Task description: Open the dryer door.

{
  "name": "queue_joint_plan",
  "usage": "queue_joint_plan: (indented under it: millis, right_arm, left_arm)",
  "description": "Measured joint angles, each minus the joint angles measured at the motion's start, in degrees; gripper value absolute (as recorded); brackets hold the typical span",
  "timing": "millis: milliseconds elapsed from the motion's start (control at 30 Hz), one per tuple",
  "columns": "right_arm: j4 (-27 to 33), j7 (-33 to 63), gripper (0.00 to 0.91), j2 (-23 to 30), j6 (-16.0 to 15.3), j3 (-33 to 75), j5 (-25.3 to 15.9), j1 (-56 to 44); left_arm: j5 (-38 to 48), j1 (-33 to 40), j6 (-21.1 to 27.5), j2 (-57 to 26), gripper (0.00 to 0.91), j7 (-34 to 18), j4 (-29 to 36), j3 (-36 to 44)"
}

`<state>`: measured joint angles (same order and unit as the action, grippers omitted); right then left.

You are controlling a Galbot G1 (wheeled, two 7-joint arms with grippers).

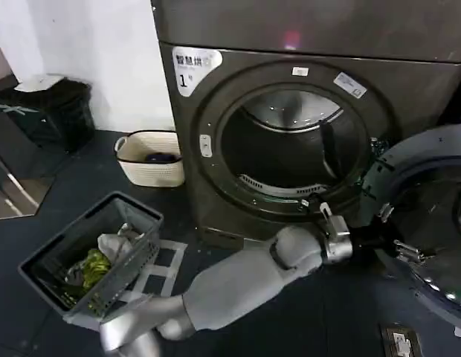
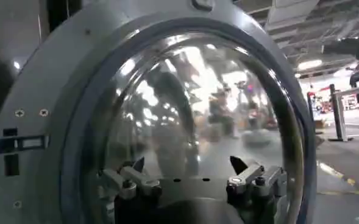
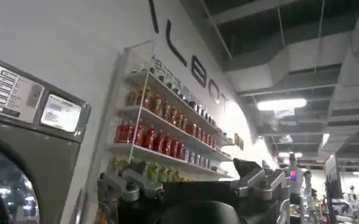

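The dryer (image 1: 409,89) is a big dark grey machine with a white "1" label, and its round mouth shows the steel drum (image 1: 290,141). The dryer door (image 1: 431,216) stands swung out to the right, its grey inner face turned toward me. My left arm reaches across from the lower left, and the left gripper (image 1: 403,251) sits right at that inner face. In the left wrist view the left gripper (image 2: 187,165) is open, close before the bulging glass of the door (image 2: 191,91), holding nothing. My right gripper (image 3: 188,170) is open and empty, raised away from the door.
A pale oval basket (image 1: 149,158) stands on the floor left of the dryer. A dark crate of clothes (image 1: 89,256) is at the lower left and a black bin (image 1: 48,111) by the wall. A grey machine's control panel (image 3: 21,97) and stocked shelves (image 3: 161,140) lie beyond the right gripper.
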<state>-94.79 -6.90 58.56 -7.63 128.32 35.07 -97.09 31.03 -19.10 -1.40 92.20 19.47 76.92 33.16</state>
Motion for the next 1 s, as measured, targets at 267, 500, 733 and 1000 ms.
queue_joint_plan:
  millis: [267, 500, 733, 1000]
  right_arm:
    - [0.77, -0.08, 0.907, -0.91, 0.13, -0.21, -0.02, 0.21]
    - [1.40, -0.41, 0.907, -1.48, 0.55, -0.10, -0.02, 0.10]
    - [1.88, -0.58, 0.907, -1.90, 0.76, -0.12, -0.03, 0.27]
    - [1.90, -0.73, 0.907, -1.98, 1.00, -0.17, -0.04, 0.40]
  left_arm:
    - [-0.97, 0.60, -1.05, -0.01, 0.907, -0.63, -2.14, 0.01]
    - [-1.09, 0.62, -2.21, -0.02, 0.907, -0.82, -3.45, -0.04]
    - [-1.23, 0.60, -2.98, -0.02, 0.907, -0.69, -3.58, -0.09]
    - [-1.36, -0.05, -5.51, 0.00, 0.907, -0.66, -2.82, -0.17]
